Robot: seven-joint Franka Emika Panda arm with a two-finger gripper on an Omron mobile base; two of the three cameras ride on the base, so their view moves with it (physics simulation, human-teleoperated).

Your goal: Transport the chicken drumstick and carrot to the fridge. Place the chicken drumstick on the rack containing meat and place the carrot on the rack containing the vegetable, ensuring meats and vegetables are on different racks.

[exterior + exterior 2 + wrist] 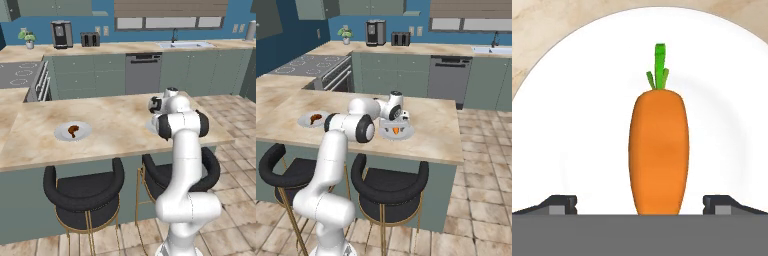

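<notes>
The bench (115, 125) is a long island with a pale marble top, and it takes most of the room in front of the robot. Two black bar stools (82, 192) stand under its near edge. Behind it runs a row of green cabinets with a grey dishwasher (143, 72), and on the back counter a coffee machine (61, 34) and a toaster (90, 39) stand side by side.

The white arm (331, 165) rises from the floor and bends forward over the bench top. On the bench there are two white plates, well apart from each other. The plate on the left (73, 132) carries the chicken drumstick (73, 130), small and reddish brown, lying near the plate's middle. The second plate (396, 132) lies right below the hand of the arm and carries the carrot (659, 152).

The pincer (640, 204) hangs just over this second plate and looks down on it. Its two dark fingertips (559, 204) stand wide apart, so it is open and holds nothing. The carrot lies between the two tips in the hand view, about in the middle of the gap, touching neither one. Its green tuft (658, 67) points away from the pincer.
</notes>
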